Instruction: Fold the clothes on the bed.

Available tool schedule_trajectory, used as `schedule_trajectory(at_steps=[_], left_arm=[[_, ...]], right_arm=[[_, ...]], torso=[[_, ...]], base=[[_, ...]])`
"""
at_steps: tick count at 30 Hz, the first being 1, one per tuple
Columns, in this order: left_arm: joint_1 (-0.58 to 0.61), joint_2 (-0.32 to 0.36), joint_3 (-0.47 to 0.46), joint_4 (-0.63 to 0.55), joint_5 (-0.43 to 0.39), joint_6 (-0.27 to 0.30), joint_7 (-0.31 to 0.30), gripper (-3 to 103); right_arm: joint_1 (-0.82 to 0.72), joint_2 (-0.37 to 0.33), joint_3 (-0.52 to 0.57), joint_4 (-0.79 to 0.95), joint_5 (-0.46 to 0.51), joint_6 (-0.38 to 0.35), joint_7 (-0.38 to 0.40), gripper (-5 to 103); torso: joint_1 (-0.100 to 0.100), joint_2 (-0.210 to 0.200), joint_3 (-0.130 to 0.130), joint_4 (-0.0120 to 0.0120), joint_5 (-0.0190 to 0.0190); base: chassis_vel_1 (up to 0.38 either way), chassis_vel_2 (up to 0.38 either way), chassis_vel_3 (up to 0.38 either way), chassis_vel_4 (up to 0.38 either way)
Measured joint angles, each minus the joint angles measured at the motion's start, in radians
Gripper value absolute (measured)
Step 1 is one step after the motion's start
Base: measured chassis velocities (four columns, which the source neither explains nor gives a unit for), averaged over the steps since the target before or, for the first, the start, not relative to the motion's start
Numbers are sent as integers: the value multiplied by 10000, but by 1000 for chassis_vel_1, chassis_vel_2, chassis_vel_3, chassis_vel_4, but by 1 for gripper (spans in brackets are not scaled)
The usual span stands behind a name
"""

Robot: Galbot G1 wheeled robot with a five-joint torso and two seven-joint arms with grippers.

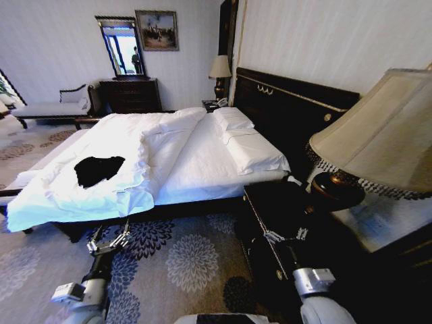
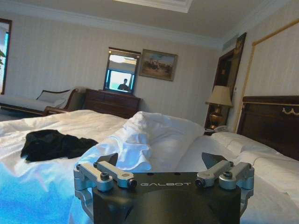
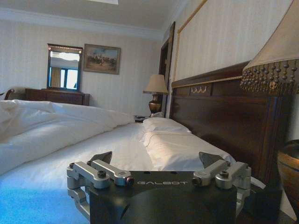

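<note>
- Black short-sleeved T-shirt [image 1: 98, 169] of soft fabric: lies crumpled in a loose heap on the white duvet [image 1: 81, 182], toward the foot end of the bed and well inside its near edge. In the left wrist view the same garment [image 2: 53, 144] rests flat on the bedding.
- Large bed with white sheets and a dark wooden headboard [image 1: 202, 155]: white pillows [image 1: 253, 152] are stacked at the headboard end; the duvet is bunched into a ridge along the middle.
- Left end effector [image 1: 108, 241]: fingers apart, holding nothing. It hangs over the flower-patterned carpet [image 1: 189, 263], just short of the bed's near edge. From it, the T-shirt lies at about 12 o'clock in the head view, apart, not touched. In its own wrist view [image 2: 161, 161] the shirt sits at roughly 10 o'clock.
- Right end effector [image 1: 285, 236]: fingers apart, empty, poised over the dark wooden nightstand [image 1: 283, 202] beside the headboard end, well apart from the shirt, which lies at about 10 o'clock. Its wrist view [image 3: 156, 158] faces the pillows.
- Fringed beige table lamp [image 1: 378, 135]: stands on the nightstand, at 2 o'clock from the right end effector.
</note>
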Motion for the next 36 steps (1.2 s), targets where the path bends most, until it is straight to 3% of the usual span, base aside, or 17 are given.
schedule_trajectory(at_steps=[36], left_arm=[[-97,16,961,-13,800,224,-73,100]], right_arm=[[-56,81,79,62,6,35,61,100]], torso=[[0,0,0,0,1]], base=[[-45,45,38,-47]])
